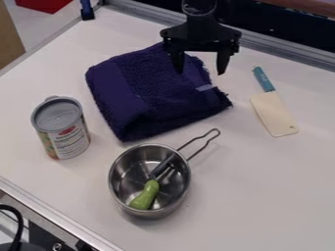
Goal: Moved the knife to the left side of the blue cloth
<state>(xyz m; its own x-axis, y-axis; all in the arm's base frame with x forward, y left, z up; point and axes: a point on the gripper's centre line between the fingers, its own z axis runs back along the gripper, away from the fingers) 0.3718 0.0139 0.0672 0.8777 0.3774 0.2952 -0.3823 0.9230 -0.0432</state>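
Knife (pixel 274 113), near blue cloth (pixel 147 95), gripper (pixel 200 72) hiding cloth's edge, arm (pixel 200 9) cropped

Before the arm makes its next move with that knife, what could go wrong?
The open hand hangs over the blue cloth, so lowering it there could snag fabric instead of the knife.
The knife lies flat on the table, so it might slip or swivel when gripped.
The can stands close by the cloth's left side in the view, so a swinging blade might knock it.
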